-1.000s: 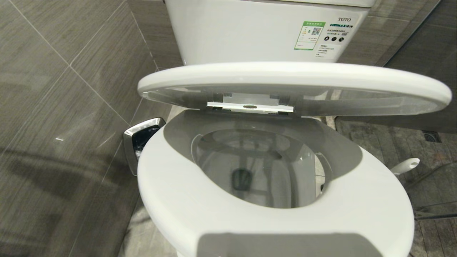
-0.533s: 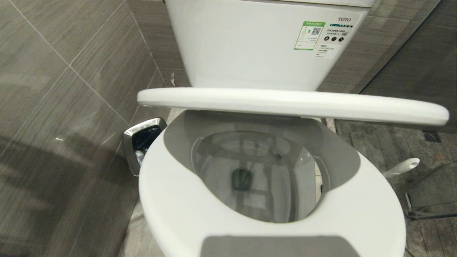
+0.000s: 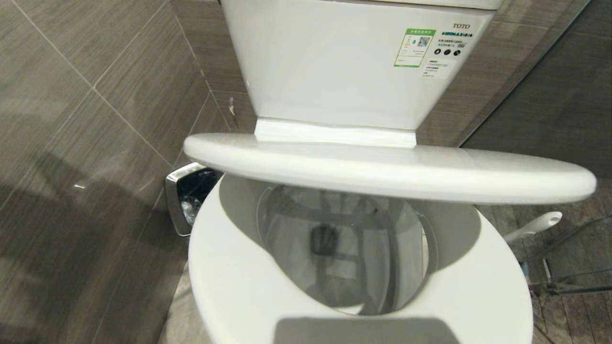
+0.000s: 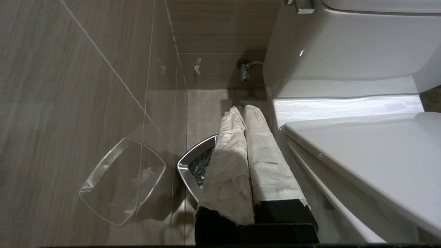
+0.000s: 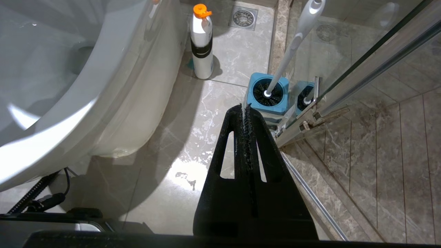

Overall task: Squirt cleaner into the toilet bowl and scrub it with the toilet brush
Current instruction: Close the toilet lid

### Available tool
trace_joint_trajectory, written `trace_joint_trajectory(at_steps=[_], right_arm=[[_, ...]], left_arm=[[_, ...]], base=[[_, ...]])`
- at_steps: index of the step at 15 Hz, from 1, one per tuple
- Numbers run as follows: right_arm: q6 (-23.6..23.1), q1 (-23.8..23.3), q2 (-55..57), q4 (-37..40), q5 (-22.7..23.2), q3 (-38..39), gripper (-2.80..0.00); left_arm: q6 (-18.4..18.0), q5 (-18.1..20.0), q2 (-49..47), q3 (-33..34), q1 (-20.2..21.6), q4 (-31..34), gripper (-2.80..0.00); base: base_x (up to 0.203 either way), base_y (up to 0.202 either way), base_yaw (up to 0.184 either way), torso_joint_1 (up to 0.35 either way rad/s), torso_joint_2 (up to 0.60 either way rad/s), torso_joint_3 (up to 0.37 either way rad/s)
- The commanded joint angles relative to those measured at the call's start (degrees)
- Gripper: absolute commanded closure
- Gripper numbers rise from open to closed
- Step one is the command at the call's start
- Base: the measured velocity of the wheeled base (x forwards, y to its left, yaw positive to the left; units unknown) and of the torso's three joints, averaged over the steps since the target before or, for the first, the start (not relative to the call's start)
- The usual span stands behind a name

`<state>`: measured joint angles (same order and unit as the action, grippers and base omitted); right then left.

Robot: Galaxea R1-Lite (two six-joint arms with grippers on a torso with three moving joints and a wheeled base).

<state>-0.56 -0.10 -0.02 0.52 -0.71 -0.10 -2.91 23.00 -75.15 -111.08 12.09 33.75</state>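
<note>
Your head view shows the lid [image 3: 382,169] hanging half lowered over the seat [image 3: 239,282] and bowl [image 3: 296,239]; the brush [image 3: 535,224] handle tip pokes out to the right of the seat. In your left wrist view the left gripper [image 4: 240,110], wrapped in paper, is pressed together and holds nothing, above the bin [image 4: 189,165] beside the toilet. In your right wrist view the right gripper [image 5: 245,108] is closed and empty, pointing at the brush [image 5: 293,44] standing in its holder [image 5: 268,94], with a bottle [image 5: 201,41] nearby.

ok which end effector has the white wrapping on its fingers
The left end effector, shut beside the steel bin: white wrap covers both its fingers. The right end effector, shut near the toilet brush, has bare black fingers.
</note>
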Motion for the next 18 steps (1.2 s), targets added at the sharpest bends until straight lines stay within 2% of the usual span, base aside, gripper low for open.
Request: trace_joint_trajectory(at_steps=[1,5,18], right_arm=[[-0.1,0.0,0.0,0.0,0.0,0.0,0.00],[-0.1,0.0,0.0,0.0,0.0,0.0,0.00],[-0.1,0.0,0.0,0.0,0.0,0.0,0.00]], left_arm=[[-0.1,0.1,0.2,0.0,0.6,0.2,0.00],[-0.1,0.0,0.1,0.1,0.5,0.1,0.00],[-1.4,0.4,1.1,0.6,-0.7,0.3,0.00]], base=[[0.000,0.000,0.000,0.000,0.00,0.000],[0.000,0.000,0.000,0.001,0.00,0.045],[0.000,0.000,0.000,0.001,0.00,0.195]])
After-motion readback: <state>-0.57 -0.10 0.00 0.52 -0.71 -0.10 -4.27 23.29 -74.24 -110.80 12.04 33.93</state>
